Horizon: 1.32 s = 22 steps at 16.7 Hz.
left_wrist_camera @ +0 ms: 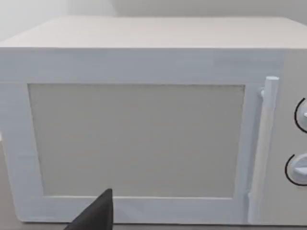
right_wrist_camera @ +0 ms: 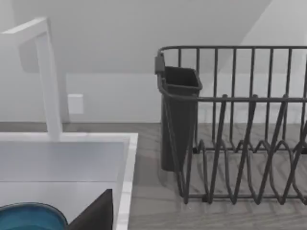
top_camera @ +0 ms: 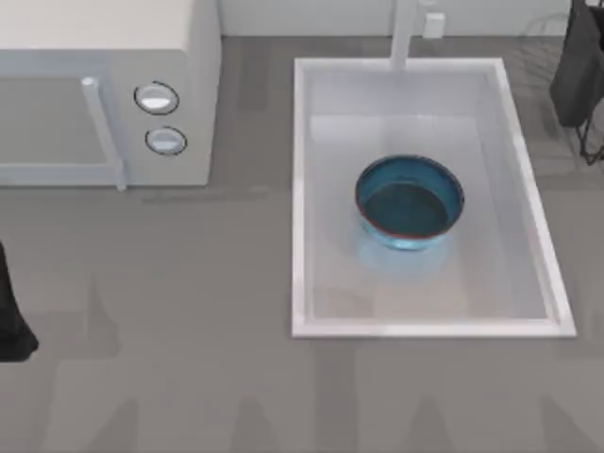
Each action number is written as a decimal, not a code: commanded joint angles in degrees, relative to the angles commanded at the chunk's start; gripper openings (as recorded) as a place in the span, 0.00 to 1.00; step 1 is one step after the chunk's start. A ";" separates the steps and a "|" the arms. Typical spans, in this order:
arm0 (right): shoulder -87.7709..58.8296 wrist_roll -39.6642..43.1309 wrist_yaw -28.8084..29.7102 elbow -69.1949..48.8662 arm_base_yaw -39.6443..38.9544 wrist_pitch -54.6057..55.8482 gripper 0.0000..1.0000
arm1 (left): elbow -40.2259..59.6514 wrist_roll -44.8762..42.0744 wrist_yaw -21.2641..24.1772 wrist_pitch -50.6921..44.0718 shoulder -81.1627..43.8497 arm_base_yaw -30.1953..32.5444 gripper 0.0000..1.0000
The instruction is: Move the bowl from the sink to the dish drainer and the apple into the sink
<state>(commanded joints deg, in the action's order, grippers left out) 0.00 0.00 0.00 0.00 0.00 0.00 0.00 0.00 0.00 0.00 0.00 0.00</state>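
Bowl [top_camera: 410, 204] sits upright inside the sink [top_camera: 307, 189], roughly mid-basin, a bit toward the faucet end; blue w/ thin red-orange rim, apart from all four walls. Right wrist view catches a slice of the bowl's rim [right_wrist_camera: 29, 215] low in the basin. Sink's white faucet post [top_camera: 404, 33] stands at the far rim, small white block just beside it.

Dish drainer [top_camera: 547, 38] is at the top view's upper right, past the sink's corner, on the grey surface [top_camera: 189, 330]; in the right wrist view its dark wires [right_wrist_camera: 240, 143] stand upright, w/ a dark cutlery cup [right_wrist_camera: 178, 120] hung on the end nearest the sink.

Right arm [top_camera: 578, 66] faces the drainer area; claw state: can't tell. Left arm [top_camera: 11, 311] is parked at the left edge of the surface, facing the white microwave [top_camera: 104, 94]; claw state: can't tell there either. Microwave has two round knobs [top_camera: 157, 98] and a vertical door handle [left_wrist_camera: 266, 143].
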 joint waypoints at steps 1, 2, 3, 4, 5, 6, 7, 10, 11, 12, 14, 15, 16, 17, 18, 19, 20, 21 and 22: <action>0.00 0.00 0.00 0.00 0.00 0.00 1.00 | 0.00 0.00 0.00 0.00 0.00 0.00 1.00; 0.00 0.00 0.00 0.00 0.00 0.00 1.00 | 0.00 0.00 0.00 0.00 0.00 0.00 1.00; -0.51 -0.13 0.04 -0.36 -0.06 -0.35 1.00 | 0.00 0.00 0.00 0.00 0.00 0.00 1.00; -1.54 -0.38 0.11 -1.11 -0.19 -1.05 1.00 | 0.00 0.00 0.00 0.00 0.00 0.00 1.00; -3.11 -0.75 0.21 -2.28 -0.39 -2.07 1.00 | 0.00 0.00 0.00 0.00 0.00 0.00 1.00; -5.42 -1.25 0.34 -4.03 -0.72 -3.47 1.00 | 0.00 0.00 0.00 0.00 0.00 0.00 1.00; -8.27 -1.82 0.49 -6.24 -1.14 -5.10 1.00 | 0.00 0.00 0.00 0.00 0.00 0.00 1.00; -19.48 -3.84 1.11 -15.54 -2.91 -10.87 1.00 | 0.00 0.00 0.00 0.00 0.00 0.00 1.00; -23.99 -4.56 1.40 -19.62 -3.66 -12.98 1.00 | 0.00 0.00 0.00 0.00 0.00 0.00 1.00; -28.74 -5.29 1.75 -24.08 -4.48 -15.10 1.00 | 0.00 0.00 0.00 0.00 0.00 0.00 1.00; -38.84 -6.74 2.59 -34.16 -6.26 -19.31 1.00 | 0.00 0.00 0.00 0.00 0.00 0.00 1.00; -44.12 -7.45 3.10 -39.78 -7.24 -21.36 1.00 | 0.00 0.00 0.00 0.00 0.00 0.00 1.00; -49.49 -8.15 3.66 -45.68 -8.25 -23.38 1.00 | 0.00 0.00 0.00 0.00 0.00 0.00 1.00; -54.91 -8.86 4.26 -51.81 -9.30 -25.37 1.00 | 0.00 0.00 0.00 0.00 0.00 0.00 1.00; -60.39 -9.57 4.89 -58.17 -10.39 -27.34 1.00 | 0.00 0.00 0.00 0.00 0.00 0.00 1.00; -65.93 -10.32 5.54 -64.68 -11.52 -29.31 1.00 | 0.00 0.00 0.00 0.00 0.00 0.00 1.00; -71.49 -11.10 6.19 -71.24 -12.68 -31.32 1.00 | 0.00 0.00 0.00 0.00 0.00 0.00 1.00; -77.06 -11.93 6.83 -77.81 -13.86 -33.35 1.00 | 0.00 0.00 0.00 0.00 0.00 0.00 1.00; -82.65 -12.81 7.44 -84.31 -15.06 -35.45 1.00 | 0.00 0.00 0.00 0.00 0.00 0.00 1.00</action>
<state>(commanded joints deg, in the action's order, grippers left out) -82.65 -12.81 7.44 -84.31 -15.06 -35.45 0.00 0.00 0.00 0.00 0.00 0.00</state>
